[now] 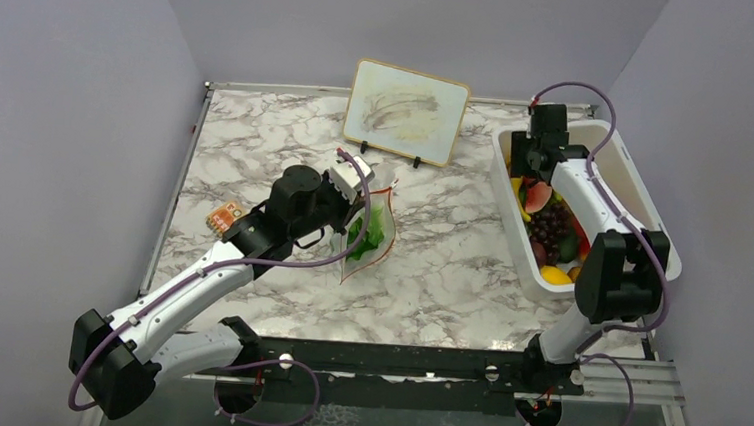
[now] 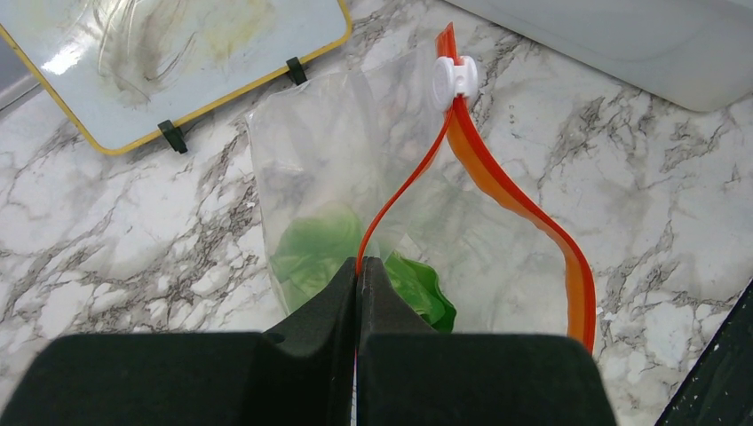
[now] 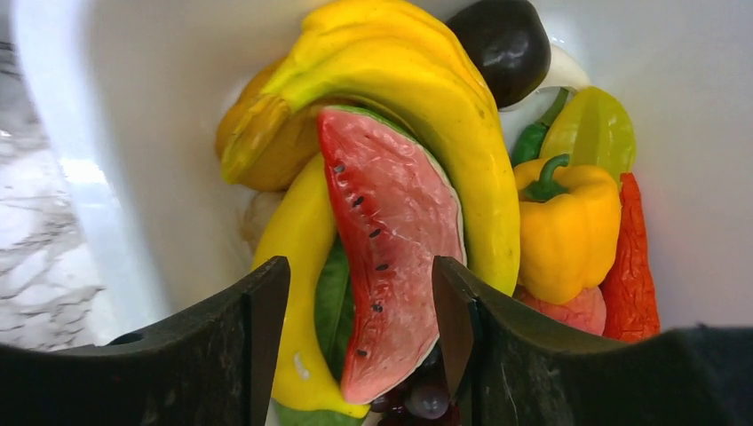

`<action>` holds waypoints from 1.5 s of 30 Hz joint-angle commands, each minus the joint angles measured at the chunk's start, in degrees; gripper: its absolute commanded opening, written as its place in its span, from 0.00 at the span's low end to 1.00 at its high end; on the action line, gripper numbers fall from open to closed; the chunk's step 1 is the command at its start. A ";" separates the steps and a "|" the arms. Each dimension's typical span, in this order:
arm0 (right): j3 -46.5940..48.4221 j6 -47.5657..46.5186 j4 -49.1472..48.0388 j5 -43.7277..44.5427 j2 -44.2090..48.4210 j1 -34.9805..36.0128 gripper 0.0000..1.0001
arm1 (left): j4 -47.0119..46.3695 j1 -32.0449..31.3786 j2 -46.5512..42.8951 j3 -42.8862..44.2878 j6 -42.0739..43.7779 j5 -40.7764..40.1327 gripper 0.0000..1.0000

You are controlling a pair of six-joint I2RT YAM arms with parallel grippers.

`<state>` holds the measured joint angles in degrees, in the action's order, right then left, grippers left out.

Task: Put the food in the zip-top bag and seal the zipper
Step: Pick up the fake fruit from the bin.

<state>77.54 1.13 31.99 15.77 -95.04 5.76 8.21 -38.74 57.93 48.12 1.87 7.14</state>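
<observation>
Fingers of the left gripper (image 2: 359, 266) pinch the thin red-orange zipper strip (image 2: 497, 182) of the clear floppy bag (image 2: 328, 142). The right gripper (image 3: 360, 284) spreads wide astride a red plastic watermelon slice (image 3: 382, 204).

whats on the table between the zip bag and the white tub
Nothing. In the top view, the stretch between the zip-top bag and the white tub is bare marble table.
</observation>
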 commanded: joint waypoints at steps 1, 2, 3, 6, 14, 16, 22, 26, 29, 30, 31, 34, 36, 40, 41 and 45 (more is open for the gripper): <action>-0.86 -1.92 -2.83 6.96 -2.25 -0.31 0.62 | -0.83 -0.11 -0.90 -0.05 0.15 0.64 0.00; -0.89 -1.81 -3.00 8.21 -3.03 -0.34 0.63 | -0.91 -0.11 -0.93 -0.12 0.17 0.68 0.00; -0.54 -1.67 -2.69 9.24 -3.96 -0.34 0.64 | -0.74 -0.14 -0.97 0.01 0.19 0.75 0.00; 0.29 -2.16 -1.35 14.48 -6.12 -0.31 0.64 | -0.47 -0.09 -1.27 0.14 0.40 0.57 0.00; -1.40 -1.54 -3.14 13.49 -6.68 -0.31 0.63 | -0.60 -0.10 -2.63 -0.18 0.72 0.19 0.00; -1.84 -1.65 -3.48 12.99 -7.15 -0.35 0.62 | -0.28 -0.09 -2.77 0.00 0.81 0.01 0.00; -1.66 -1.56 -3.68 13.41 -7.80 -0.31 0.60 | -0.36 -0.03 -3.26 -0.22 1.29 -1.24 0.00; -1.69 -1.56 -3.92 13.43 -7.76 -0.31 0.58 | -0.67 -0.03 -3.21 -0.47 1.14 -0.95 0.00; -1.97 -1.41 -3.74 12.84 -8.30 -0.31 0.58 | -0.87 -0.08 -2.78 -0.39 0.73 0.31 0.00; -2.07 -1.32 -3.57 12.84 -8.44 -0.32 0.58 | -0.84 -0.03 -2.62 -0.32 0.57 0.67 0.00; -2.04 -1.30 -3.55 12.86 -8.68 -0.31 0.58 | -0.83 -0.02 -2.39 -0.24 0.47 0.90 0.00; -1.27 -1.47 -3.12 13.85 -9.79 -0.31 0.59 | -0.69 -0.02 -2.32 0.04 0.27 1.36 0.00; -0.76 -1.29 -2.83 14.24 -10.34 -0.31 0.61 | -0.69 0.07 -2.52 0.05 0.31 1.34 0.00; -0.86 -0.49 -2.26 13.18 -10.17 -0.32 0.68 | -0.74 0.06 -2.99 -0.30 0.32 0.77 0.00; -1.09 -0.51 -2.46 13.23 -10.06 -0.31 0.69 | -0.79 0.05 -3.00 -0.38 0.33 0.61 0.00; -1.04 -0.33 -2.79 14.01 -10.12 -0.31 0.71 | -0.87 0.07 -2.73 -0.38 0.33 0.68 0.00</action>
<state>76.12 -0.23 29.87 28.69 -104.25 5.76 8.43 -38.74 55.88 48.07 2.44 7.09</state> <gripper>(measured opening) 0.703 0.012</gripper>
